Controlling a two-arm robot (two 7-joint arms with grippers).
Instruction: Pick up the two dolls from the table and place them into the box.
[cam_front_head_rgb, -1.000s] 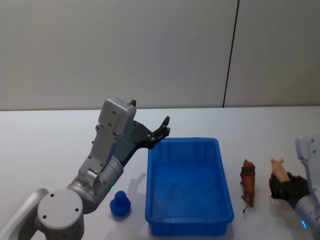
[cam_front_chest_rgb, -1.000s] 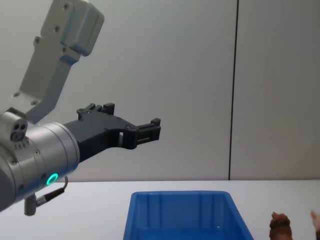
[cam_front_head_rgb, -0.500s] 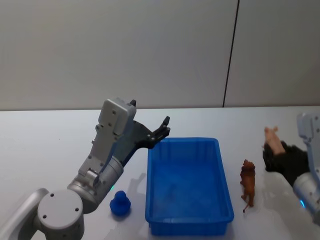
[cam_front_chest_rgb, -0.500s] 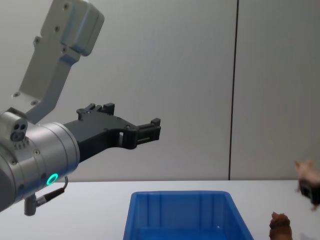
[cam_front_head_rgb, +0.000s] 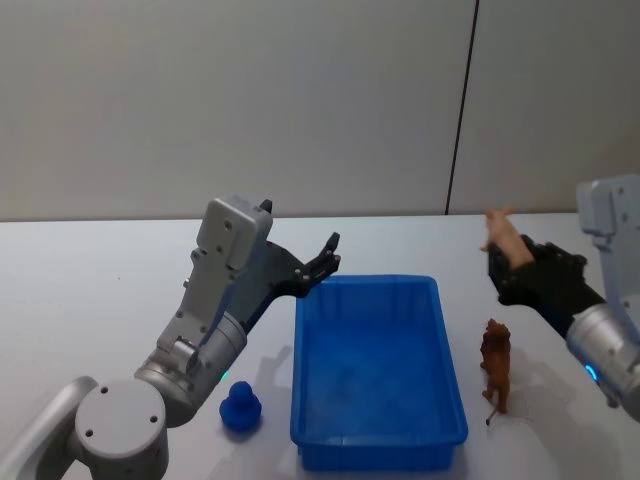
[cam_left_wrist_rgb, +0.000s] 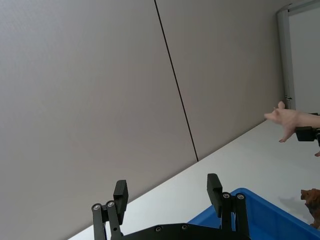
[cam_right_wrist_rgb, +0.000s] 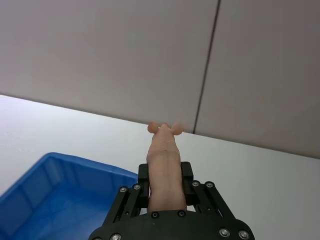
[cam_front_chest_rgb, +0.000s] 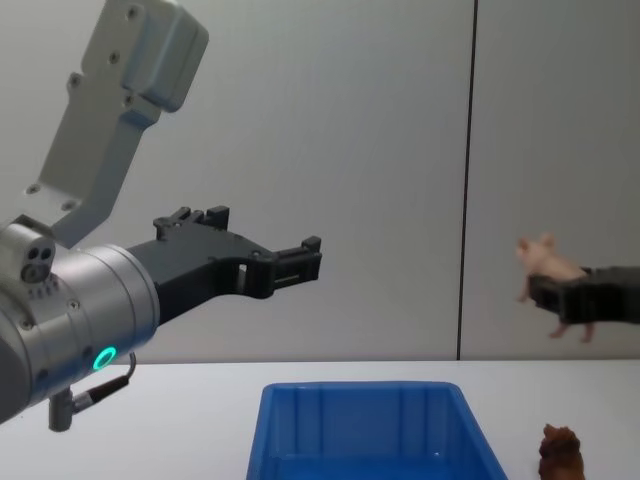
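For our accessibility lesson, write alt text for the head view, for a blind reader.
The right hand holds the pale pink doll in the air, right of the blue box. The reddish-brown doll rests on the table beside the box; the open left hand hovers by its far-left corner.

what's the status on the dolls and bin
Right gripper shut on smooth peach-pink doll, aloft right of bright blue plastic bin. Left gripper open, raised by bin's left rim. Lumpy reddish-brown doll on white table.
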